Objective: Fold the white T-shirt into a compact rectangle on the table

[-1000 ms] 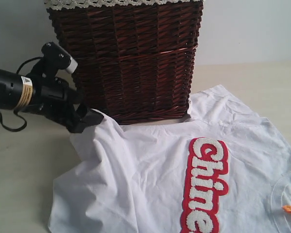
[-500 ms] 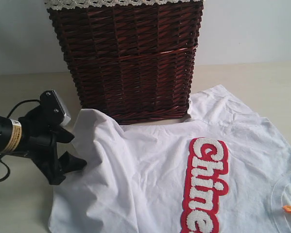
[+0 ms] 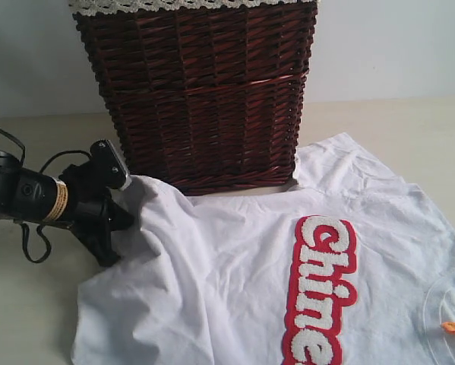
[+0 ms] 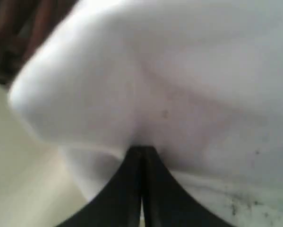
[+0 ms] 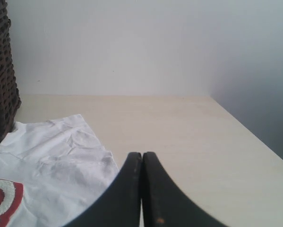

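While the fingers (image 4: 124, 194) of my left gripper (image 4: 141, 150) are pressed flat together, the wrist view shows white cloth puckering right at their tips, so I read that as a pinch on an edge of the white T-shirt (image 3: 235, 281). In the exterior view that edge stands up in a small ridge beside the gripper, close to the foot of the wicker basket (image 3: 204, 99).

My right gripper (image 5: 142, 156) is closed too, on nothing. It hangs clear above the table (image 5: 179, 132), looking across one wrinkled corner of the shirt.

As for progress, I'd call it barely begun. The shirt lies spread on the table in front of the basket with the red-outlined lettering (image 3: 322, 289) face up. It runs off the lower and right edges of the exterior view, and I see no finished fold anywhere. Every fold toward a compact rectangle is yet to be made, and this grip looks like the start of the first one.

Farther out, the left arm (image 3: 22, 194) comes in low from the left, nearly level with the tabletop, its wrist turned toward the shirt and a black cable (image 3: 30, 247) looping under it. The right arm is outside the exterior view.
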Robot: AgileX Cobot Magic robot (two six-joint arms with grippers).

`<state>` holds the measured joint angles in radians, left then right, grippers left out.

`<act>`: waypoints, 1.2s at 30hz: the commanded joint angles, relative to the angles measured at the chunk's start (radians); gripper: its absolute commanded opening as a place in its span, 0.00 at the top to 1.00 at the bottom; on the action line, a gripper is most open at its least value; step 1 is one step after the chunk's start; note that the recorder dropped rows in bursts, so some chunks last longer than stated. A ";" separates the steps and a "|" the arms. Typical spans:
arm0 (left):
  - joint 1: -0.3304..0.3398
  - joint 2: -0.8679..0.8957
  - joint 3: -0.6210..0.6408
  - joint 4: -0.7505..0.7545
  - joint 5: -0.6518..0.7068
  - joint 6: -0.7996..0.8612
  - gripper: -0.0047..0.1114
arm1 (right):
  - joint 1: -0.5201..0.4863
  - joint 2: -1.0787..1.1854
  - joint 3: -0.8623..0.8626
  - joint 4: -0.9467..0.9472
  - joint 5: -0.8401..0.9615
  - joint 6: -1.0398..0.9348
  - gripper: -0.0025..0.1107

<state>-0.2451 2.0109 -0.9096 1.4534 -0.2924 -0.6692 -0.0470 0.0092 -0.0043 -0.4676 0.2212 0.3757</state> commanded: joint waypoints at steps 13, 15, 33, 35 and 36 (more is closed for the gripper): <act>0.084 -0.194 0.002 0.009 0.376 0.093 0.96 | 0.001 -0.005 0.004 -0.002 -0.011 -0.007 0.98; 0.085 -0.239 0.004 -0.009 0.373 0.075 0.96 | 0.001 -0.005 0.004 -0.002 -0.011 -0.007 0.98; 0.085 -0.447 0.505 0.259 -0.203 -0.350 0.96 | 0.001 -0.005 0.004 -0.002 -0.011 -0.007 0.98; 0.085 -0.447 0.503 0.265 -0.252 -0.359 0.96 | 0.001 -0.005 0.004 -0.002 -0.011 -0.007 0.98; 0.085 -0.447 0.503 0.272 -0.265 -0.359 0.96 | 0.001 -0.005 0.004 -0.002 -0.011 -0.007 0.98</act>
<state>-0.1617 1.5758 -0.4111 1.6949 -0.4934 -0.9936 -0.0470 0.0092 -0.0043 -0.4676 0.2212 0.3757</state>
